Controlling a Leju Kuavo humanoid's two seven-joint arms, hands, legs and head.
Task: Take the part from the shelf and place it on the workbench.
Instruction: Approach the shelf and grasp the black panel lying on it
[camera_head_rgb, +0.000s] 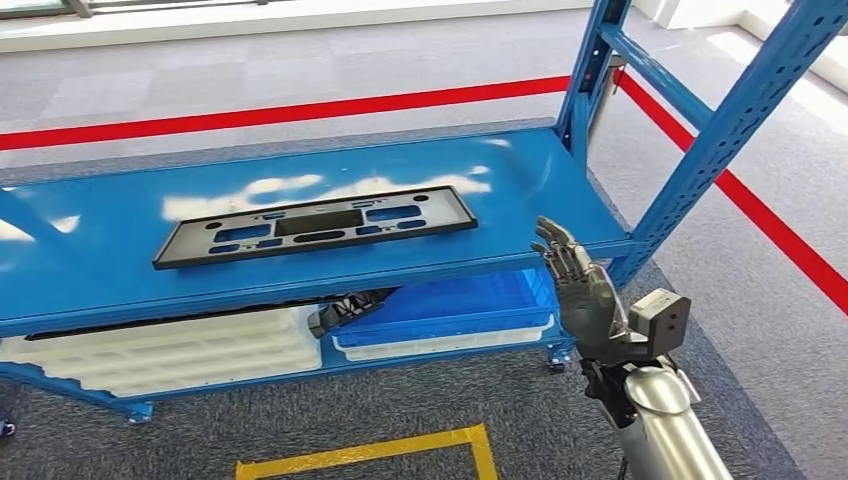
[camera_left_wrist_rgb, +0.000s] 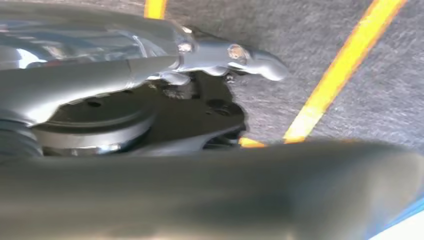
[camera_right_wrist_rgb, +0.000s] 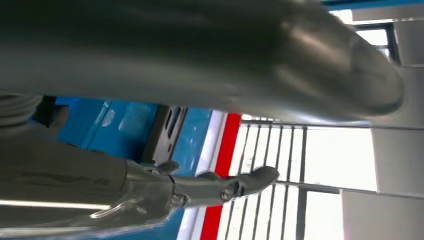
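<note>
The part (camera_head_rgb: 315, 228) is a long flat black panel with several cut-outs, lying flat in the middle of the blue shelf (camera_head_rgb: 120, 270). My right hand (camera_head_rgb: 580, 285) is raised just off the shelf's front right corner, fingers apart and pointing up, holding nothing. It is clear of the part, well to its right. In the right wrist view the right hand's fingers (camera_right_wrist_rgb: 225, 189) are stretched out with the part (camera_right_wrist_rgb: 167, 132) beyond them. My left hand (camera_left_wrist_rgb: 215, 60) hangs over grey carpet with its fingers extended and nothing in it.
Under the shelf lie white trays (camera_head_rgb: 170, 350), a blue tray (camera_head_rgb: 450, 305) and a dark object (camera_head_rgb: 345, 310) between them. A slanting blue upright (camera_head_rgb: 720, 130) rises at the shelf's right end. Red tape (camera_head_rgb: 300, 108) and yellow tape (camera_head_rgb: 370, 452) mark the carpet.
</note>
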